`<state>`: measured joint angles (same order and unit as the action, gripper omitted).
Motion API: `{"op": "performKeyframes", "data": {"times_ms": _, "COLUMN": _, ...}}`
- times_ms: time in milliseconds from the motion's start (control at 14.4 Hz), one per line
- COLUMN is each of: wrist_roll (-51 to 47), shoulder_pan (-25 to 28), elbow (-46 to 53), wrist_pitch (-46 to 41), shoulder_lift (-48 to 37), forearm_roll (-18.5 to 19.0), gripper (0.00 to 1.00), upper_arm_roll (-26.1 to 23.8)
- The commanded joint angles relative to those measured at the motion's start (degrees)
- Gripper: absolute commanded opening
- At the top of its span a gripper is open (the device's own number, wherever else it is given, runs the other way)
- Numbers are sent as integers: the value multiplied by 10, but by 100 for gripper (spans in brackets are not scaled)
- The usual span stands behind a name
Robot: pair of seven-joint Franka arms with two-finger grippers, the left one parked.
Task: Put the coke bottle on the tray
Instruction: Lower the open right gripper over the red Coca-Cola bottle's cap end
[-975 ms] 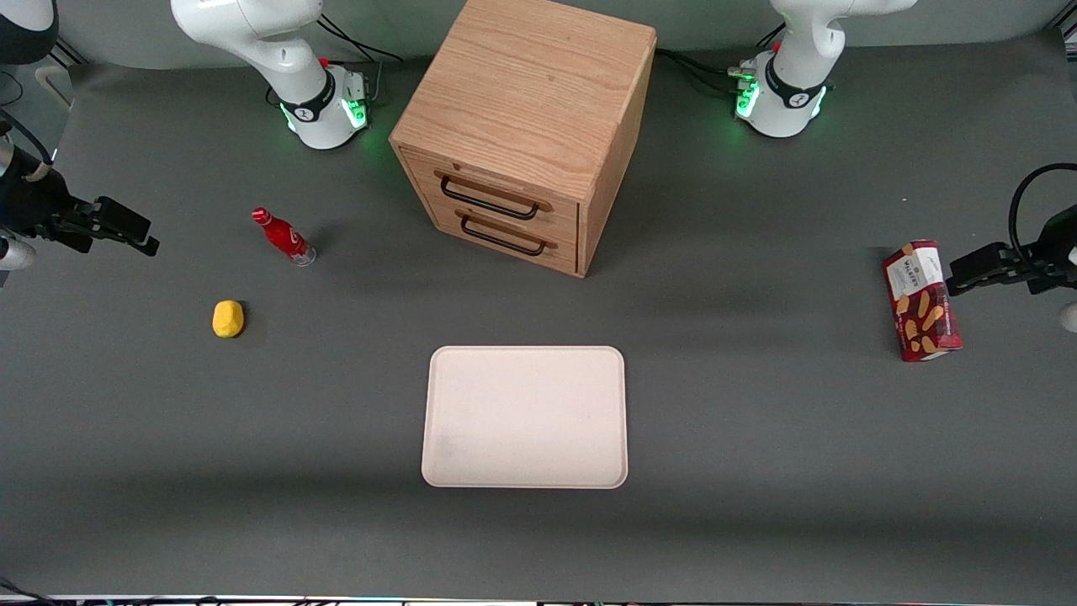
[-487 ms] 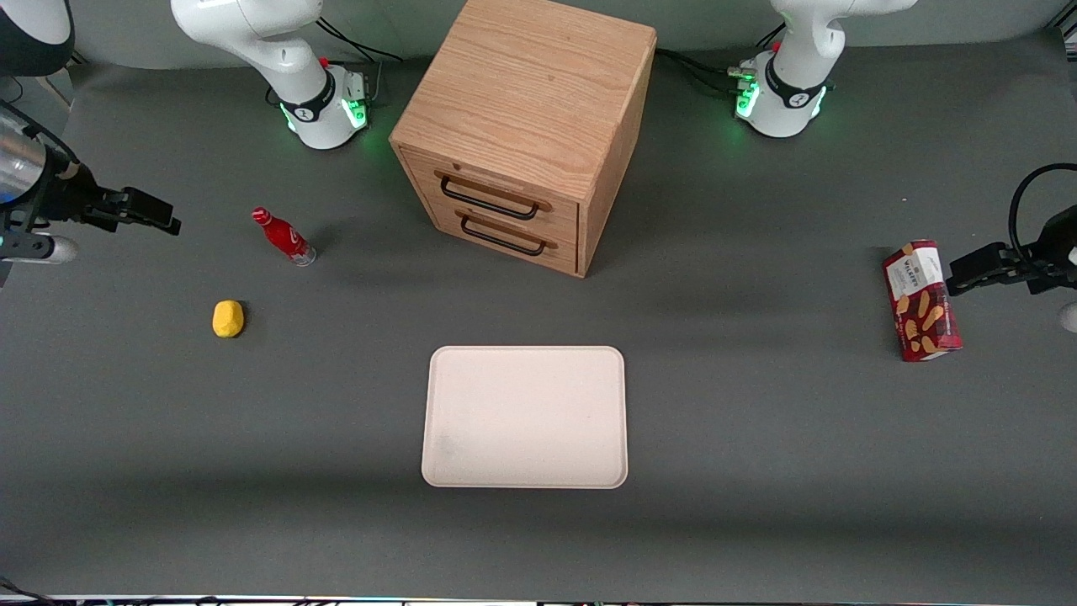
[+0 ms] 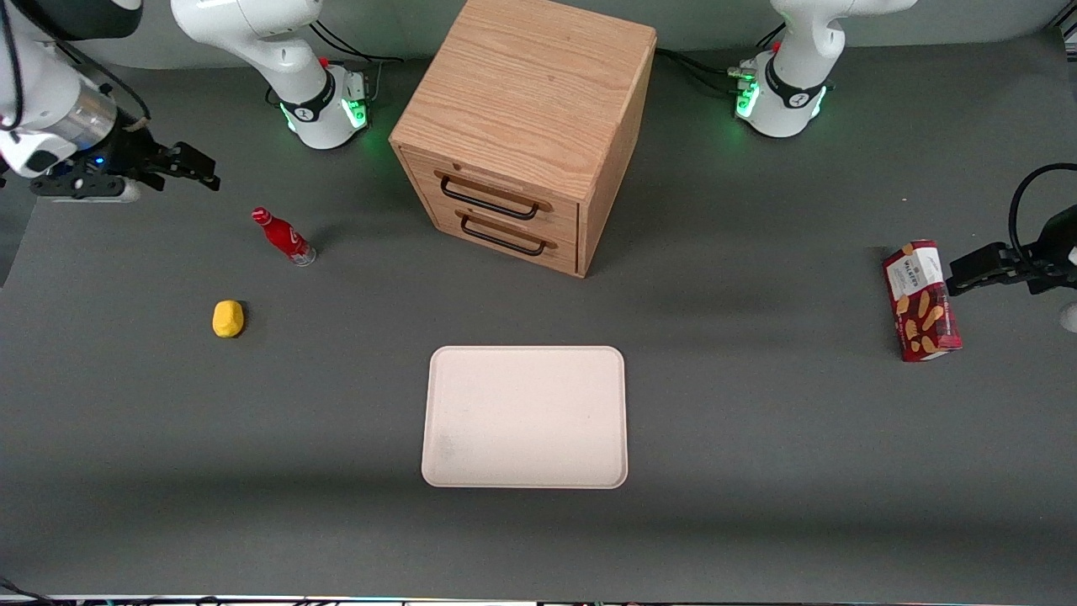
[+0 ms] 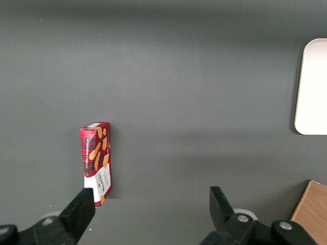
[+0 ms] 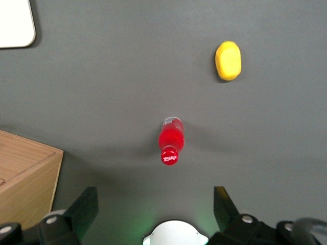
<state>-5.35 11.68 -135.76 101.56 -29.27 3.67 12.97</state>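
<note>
The coke bottle (image 3: 283, 236), small and red with a red cap, stands on the grey table between the working arm's end and the wooden cabinet; the right wrist view shows the coke bottle (image 5: 171, 139) from above. The cream tray (image 3: 526, 417) lies flat nearer the front camera, bare; a corner of the tray (image 5: 15, 23) shows in the wrist view. My gripper (image 3: 195, 166) hovers open and empty above the table, a little farther from the front camera than the bottle and apart from it. In the wrist view the gripper (image 5: 155, 201) has its fingers spread wide with a white robot base between them.
A yellow lemon-like object (image 3: 227, 319) lies nearer the camera than the bottle, also seen as a yellow lump (image 5: 228, 60). The wooden drawer cabinet (image 3: 526, 126) stands mid-table. A red snack box (image 3: 921, 300) lies toward the parked arm's end.
My gripper has swung away from the front camera and in toward the bottle. The bottle, tray and other objects have not moved.
</note>
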Motion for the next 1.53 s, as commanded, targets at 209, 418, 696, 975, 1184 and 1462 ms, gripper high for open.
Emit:
{"op": "performKeyframes", "data": {"times_ms": 209, "wrist_roll": 5, "shoulder_pan": -1, "elbow": -139, "wrist_pitch": 82, "shoulder_lift": -85, "forearm_roll": 24, "gripper": 100, "upper_arm_roll": -1}}
{"op": "performKeyframes", "data": {"times_ms": 418, "wrist_roll": 6, "shoulder_pan": -2, "elbow": -179, "wrist_pitch": 136, "shoulder_lift": -82, "forearm_roll": 28, "gripper": 100, "upper_arm_roll": -1}}
{"op": "performKeyframes", "data": {"times_ms": 696, "wrist_roll": 5, "shoulder_pan": -3, "elbow": -209, "wrist_pitch": 241, "shoulder_lift": -23, "forearm_roll": 45, "gripper": 100, "upper_arm_roll": 6}}
{"op": "performKeyframes", "data": {"times_ms": 975, "wrist_roll": 6, "shoulder_pan": -3, "elbow": -225, "wrist_pitch": 303, "shoulder_lift": 34, "forearm_roll": 45, "gripper": 100, "upper_arm_roll": 28}}
{"op": "performKeyframes", "data": {"times_ms": 1184, "wrist_roll": 6, "shoulder_pan": -3, "elbow": -226, "wrist_pitch": 304, "shoulder_lift": 56, "forearm_roll": 45, "gripper": 100, "upper_arm_roll": 35}}
{"op": "performKeyframes", "data": {"times_ms": 1462, "wrist_roll": 6, "shoulder_pan": -3, "elbow": -238, "wrist_pitch": 300, "shoulder_lift": 56, "forearm_roll": 45, "gripper": 100, "upper_arm_roll": 35}}
